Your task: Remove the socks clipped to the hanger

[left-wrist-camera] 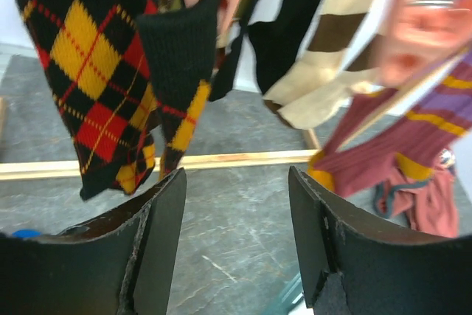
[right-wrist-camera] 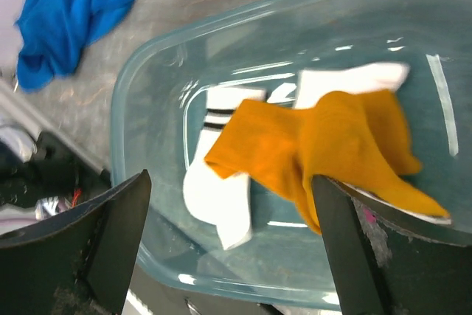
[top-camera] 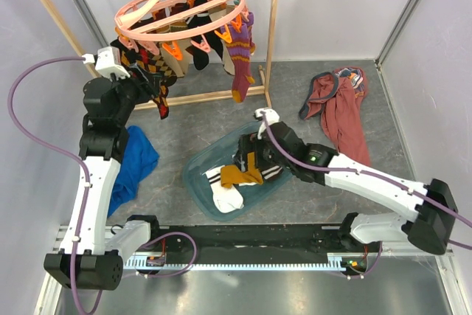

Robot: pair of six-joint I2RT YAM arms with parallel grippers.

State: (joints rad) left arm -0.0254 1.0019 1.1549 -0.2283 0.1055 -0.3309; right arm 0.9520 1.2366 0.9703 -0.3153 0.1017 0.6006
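While 1 round salmon-pink plastic ring hanger hangs from the pale wooden rack frame at 11 o'clock in the top view, several socks dangle from its orange and pink clips. From the left wrist view I count 2 black-red-yellow argyle socks, 1 beige-and-brown banded sock and 1 purple striped sock. Black socks hang behind them, overlapping too much to count.

The left gripper is raised at 10 o'clock, just below and in front of the argyle pair. Its 2 fingers stand moderately apart with nothing between them, and they touch no sock.

The right gripper hovers over 1 translucent blue plastic tub near the middle of the grey table, toward 6 o'clock. Its 2 fingers are spread wide and hold nothing. Inside the tub lie 2 white socks with black stripes, with a heap of mustard-yellow sock fabric on top of them; whether that is 1 sock or 2 I cannot tell.

1 crumpled blue cloth lies on the table at 9 o'clock beside the left arm. 1 maroon garment lies at 2 o'clock, well apart from the tub.
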